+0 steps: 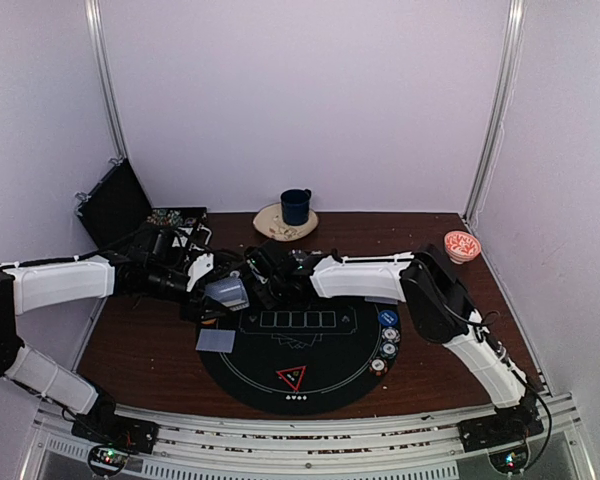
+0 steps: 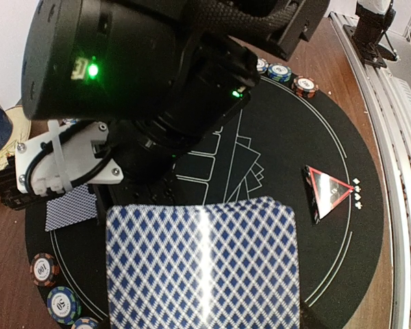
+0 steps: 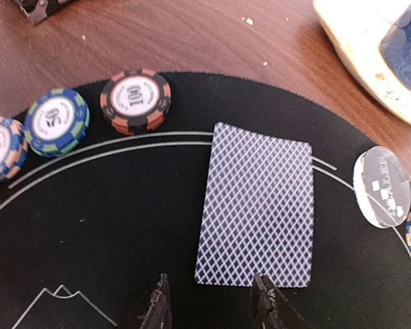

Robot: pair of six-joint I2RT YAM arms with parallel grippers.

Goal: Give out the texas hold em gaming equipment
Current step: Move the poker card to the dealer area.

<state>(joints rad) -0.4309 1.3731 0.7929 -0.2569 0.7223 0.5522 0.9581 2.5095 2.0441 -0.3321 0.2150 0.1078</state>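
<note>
My left gripper (image 1: 218,290) is shut on a deck of blue-diamond-backed playing cards (image 2: 202,264); the deck hides its fingers in the left wrist view. My right gripper (image 3: 212,301) hovers low over the black round mat (image 3: 123,226), jaws apart with nothing between them. One card (image 3: 257,216) lies face down on the mat just beyond its fingertips. Three poker chips (image 3: 135,101) stand in a row to the card's left, and a clear button disc (image 3: 382,185) lies to its right. Another card (image 1: 216,340) lies at the mat's near left. The red-edged triangle marker (image 1: 291,377) sits at the mat's near side.
Several chips (image 1: 388,334) line the mat's right edge. A dark blue mug (image 1: 295,206) stands on a plate behind the mat, and a red-patterned bowl (image 1: 461,245) sits at the far right. An open black case (image 1: 115,205) holding chips stands at the far left. My grippers are close together over the mat's far left.
</note>
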